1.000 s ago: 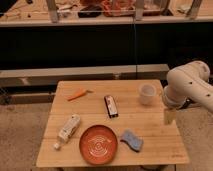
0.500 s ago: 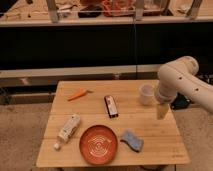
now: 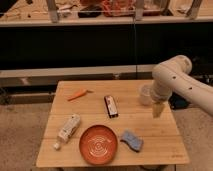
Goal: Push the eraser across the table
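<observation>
A robot arm reaches over the right side of a light wooden table point(image 3: 95, 111), its pale gripper point(image 3: 158, 110) pointing down above the planks near the right edge. Whether the gripper is wide or narrow cannot be told, and it holds nothing that can be seen. The eraser point(image 3: 111, 106), a flat black block with a white and red strip, lies near the table's centre at the gripper's 9 o'clock, apart from it with bare wood between. A white cup point(image 3: 144, 94) stands at the gripper's 11 o'clock, partly behind the arm. An orange carrot point(image 3: 77, 94) lies at the eraser's 10 o'clock, a red plate point(image 3: 99, 144) at its 6 o'clock, a blue sponge point(image 3: 132, 140) at 5 o'clock and a white bottle point(image 3: 68, 128) at 8 o'clock.
</observation>
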Controlling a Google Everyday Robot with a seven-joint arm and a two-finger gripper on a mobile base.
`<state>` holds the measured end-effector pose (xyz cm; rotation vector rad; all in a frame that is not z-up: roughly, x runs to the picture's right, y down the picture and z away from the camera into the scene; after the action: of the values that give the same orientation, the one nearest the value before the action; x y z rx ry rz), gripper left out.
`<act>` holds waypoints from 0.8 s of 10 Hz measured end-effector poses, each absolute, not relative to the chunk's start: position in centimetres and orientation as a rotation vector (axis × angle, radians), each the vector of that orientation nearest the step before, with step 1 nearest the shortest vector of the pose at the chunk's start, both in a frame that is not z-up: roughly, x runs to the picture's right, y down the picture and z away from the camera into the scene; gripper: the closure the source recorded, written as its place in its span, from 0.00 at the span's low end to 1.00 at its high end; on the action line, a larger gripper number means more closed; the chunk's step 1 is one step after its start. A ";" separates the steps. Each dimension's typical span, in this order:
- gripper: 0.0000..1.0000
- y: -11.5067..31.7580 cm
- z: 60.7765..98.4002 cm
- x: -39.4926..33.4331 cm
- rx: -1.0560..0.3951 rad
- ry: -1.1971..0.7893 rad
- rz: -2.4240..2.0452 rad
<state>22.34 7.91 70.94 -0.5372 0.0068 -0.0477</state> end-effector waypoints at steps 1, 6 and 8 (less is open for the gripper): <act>0.20 7.8 71.1 21.8 -0.534 0.004 -0.056; 0.20 8.1 72.6 19.0 -0.527 -0.016 -0.102; 0.20 8.0 73.3 17.9 -0.523 -0.026 -0.119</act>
<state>17.93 7.96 73.28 -0.5229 -0.0258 -0.1193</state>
